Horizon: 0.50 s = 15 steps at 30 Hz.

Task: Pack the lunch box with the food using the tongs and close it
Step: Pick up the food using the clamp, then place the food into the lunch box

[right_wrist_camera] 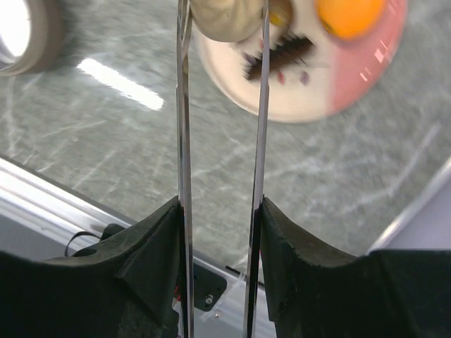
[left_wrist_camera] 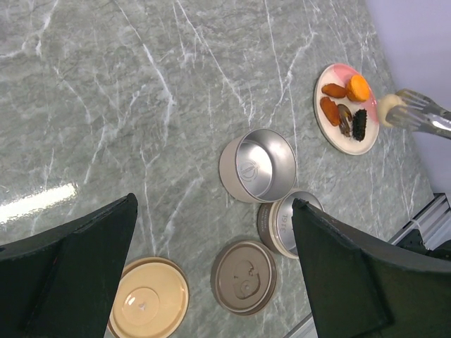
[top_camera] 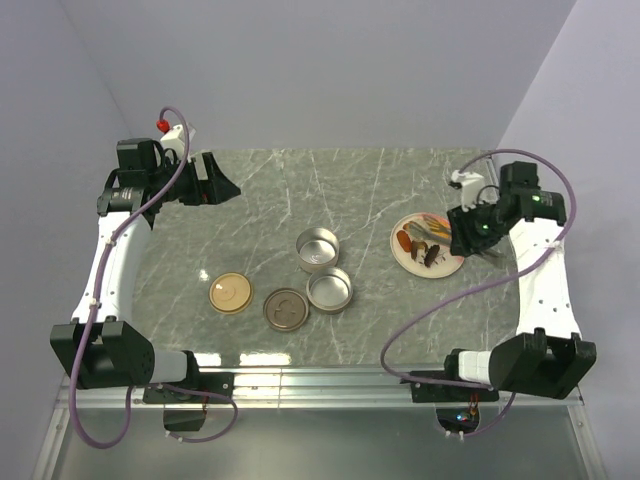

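The right gripper [right_wrist_camera: 218,211] squeezes the tongs [right_wrist_camera: 262,105], which pinch the pale round piece [right_wrist_camera: 224,17] at the edge of the plate [right_wrist_camera: 366,77], while the left gripper [left_wrist_camera: 213,204] stands spread wide; the piece may slip free if the squeeze slackens

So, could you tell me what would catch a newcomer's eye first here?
The right tool grips thin silver tongs, whose tips pinch a pale round piece by the rim of the pink plate of food on the right. Mid-table, two open metal tins sit beside two loose lids.
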### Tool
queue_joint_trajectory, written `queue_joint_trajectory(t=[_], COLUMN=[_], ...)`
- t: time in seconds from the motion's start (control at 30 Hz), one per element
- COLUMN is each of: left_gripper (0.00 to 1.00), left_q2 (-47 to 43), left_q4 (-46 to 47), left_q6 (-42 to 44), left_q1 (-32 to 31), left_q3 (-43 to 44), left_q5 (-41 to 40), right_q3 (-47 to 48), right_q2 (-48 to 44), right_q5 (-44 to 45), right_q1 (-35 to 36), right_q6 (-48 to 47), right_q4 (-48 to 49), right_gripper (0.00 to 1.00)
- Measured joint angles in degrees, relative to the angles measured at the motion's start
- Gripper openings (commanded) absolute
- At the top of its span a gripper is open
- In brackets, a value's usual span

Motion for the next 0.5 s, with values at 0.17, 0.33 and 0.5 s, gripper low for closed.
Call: queue_joint_trajectory(t=[0.17,0.33,0.5], left_gripper=[0.97,0.97,0.97], left_q2=[0.00,0.02,0.26], left_q4=[-0.02,-0.04,-0.04], left_q6=[0.00,0.02,0.02], left_q1=[0.00,0.00,0.00], left_q3=[-0.04,-0.04,-0.04], left_q5=[-0.26,-0.48,-0.66], right_q3=[1.64,2.80,3.06], right_q2=[-0.44,-0.24,0.90], right_q5=[-1.62,-2.36,-2.38], right_q1=[8.37,14.40,19.74], right_q6=[1.38,3.06,4.85], right_q4=[0.02,0.50,1.57], right_gripper=[0.50,0.50,0.50])
